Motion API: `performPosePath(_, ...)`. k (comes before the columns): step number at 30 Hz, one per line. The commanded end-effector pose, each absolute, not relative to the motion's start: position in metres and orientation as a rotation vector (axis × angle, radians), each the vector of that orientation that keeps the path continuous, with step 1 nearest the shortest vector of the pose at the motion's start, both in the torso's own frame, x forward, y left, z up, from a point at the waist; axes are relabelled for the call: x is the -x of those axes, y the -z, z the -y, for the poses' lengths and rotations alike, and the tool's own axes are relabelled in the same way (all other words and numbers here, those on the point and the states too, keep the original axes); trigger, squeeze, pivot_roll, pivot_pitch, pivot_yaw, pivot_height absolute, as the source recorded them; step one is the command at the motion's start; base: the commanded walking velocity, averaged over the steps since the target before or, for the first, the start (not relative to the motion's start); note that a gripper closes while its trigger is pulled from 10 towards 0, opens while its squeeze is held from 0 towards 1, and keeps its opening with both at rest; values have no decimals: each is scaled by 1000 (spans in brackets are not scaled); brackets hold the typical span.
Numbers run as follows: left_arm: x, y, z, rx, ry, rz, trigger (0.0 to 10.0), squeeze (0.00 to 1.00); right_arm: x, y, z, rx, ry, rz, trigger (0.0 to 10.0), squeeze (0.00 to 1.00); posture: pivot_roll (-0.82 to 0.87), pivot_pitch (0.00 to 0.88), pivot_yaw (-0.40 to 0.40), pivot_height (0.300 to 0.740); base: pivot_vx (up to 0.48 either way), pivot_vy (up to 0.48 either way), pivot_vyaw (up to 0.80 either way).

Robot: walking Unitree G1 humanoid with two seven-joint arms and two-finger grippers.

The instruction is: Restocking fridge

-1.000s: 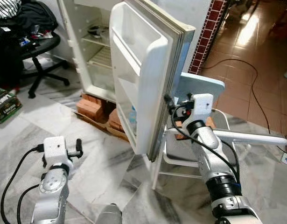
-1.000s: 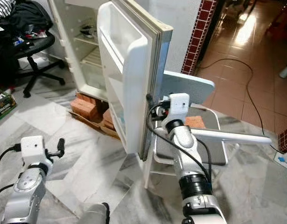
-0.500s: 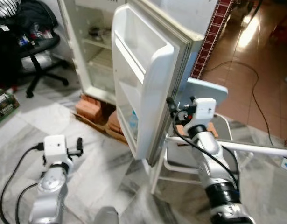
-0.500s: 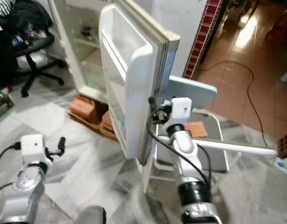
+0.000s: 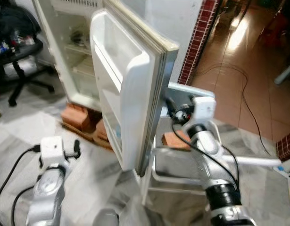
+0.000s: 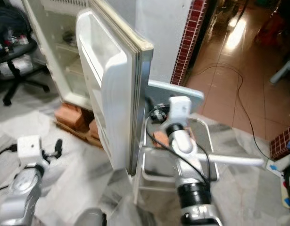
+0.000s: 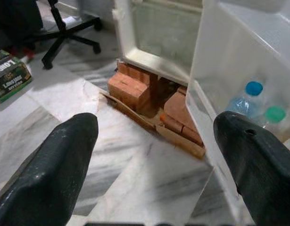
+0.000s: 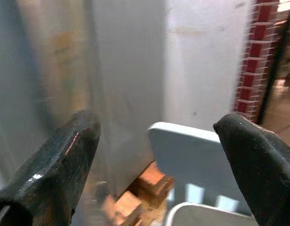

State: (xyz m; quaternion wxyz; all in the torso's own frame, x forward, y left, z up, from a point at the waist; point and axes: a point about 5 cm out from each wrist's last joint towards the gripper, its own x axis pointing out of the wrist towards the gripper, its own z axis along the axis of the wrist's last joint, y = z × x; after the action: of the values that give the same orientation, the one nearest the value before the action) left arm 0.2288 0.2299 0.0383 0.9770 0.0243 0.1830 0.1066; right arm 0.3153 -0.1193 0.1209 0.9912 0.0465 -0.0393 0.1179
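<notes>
Left eye view: we are noting the fridge door (image 5: 128, 94) standing open, edge-on to us, its long axis vertical, with the fridge cabinet (image 5: 69, 52) beyond it on the left. The right gripper (image 5: 169, 104) is sitting at the door's outer face, just beside its free edge and above a white chair (image 5: 182, 162). The right wrist view is showing both black fingers (image 8: 55, 165) spread wide, released and gripping nothing, with the door's outer panel running between them and the chair back ahead.

The left gripper (image 5: 77, 147) is hanging low over the marble floor (image 5: 22, 127), well apart from the door's inner side. Its jaws are also standing released in the left wrist view, holding nothing. That view is also showing two bottles (image 7: 251, 101) standing in the lower door shelf (image 7: 239, 89), and red bricks (image 7: 135, 89) propping the cabinet off the floor.

We are judging that the right arm is much the nearer to the door, and that any coming move on the door is turning on that jaw-to-edge relation; the stock itself is lying on the inner side, toward the left arm.

Against the earlier frames, the whole scene is sitting further left and the office chair (image 5: 17, 56) is nearer the frame edge, so we are reading camera travel. The right gripper is keeping its station at the door edge; the left is staying low.
</notes>
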Motion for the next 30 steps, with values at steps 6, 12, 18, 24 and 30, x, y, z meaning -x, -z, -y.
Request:
performPosePath(6, -232, -38, -223, -41, -202, -379, 10000, 0, -324, -123, 121, -79, -210, 67, 10000, 0, 172, 15, -52, 740, 0, 0, 0)
performPosePath(12, -235, -38, -224, -48, -200, -390, 10000, 0, -344, -148, 76, -129, -300, 117, 10000, 0, 184, 9, -54, 740, 0, 0, 0)
performPosePath(18, -229, -33, -232, -52, -284, -436, 10000, 0, -354, -163, 40, -150, -379, 119, 10000, 0, 209, 7, -64, 740, 0, 0, 0)
performPosePath(24, -215, -26, -243, -70, -333, -480, 10000, 0, -354, -163, 13, -169, -426, 75, 10000, 0, 232, 7, -73, 740, 0, 0, 0)
performPosePath(30, -216, -26, -242, -76, -328, -477, 10000, 0, -334, -171, -34, -259, -625, 46, 10000, 0, 242, 2, -80, 740, 0, 0, 0)
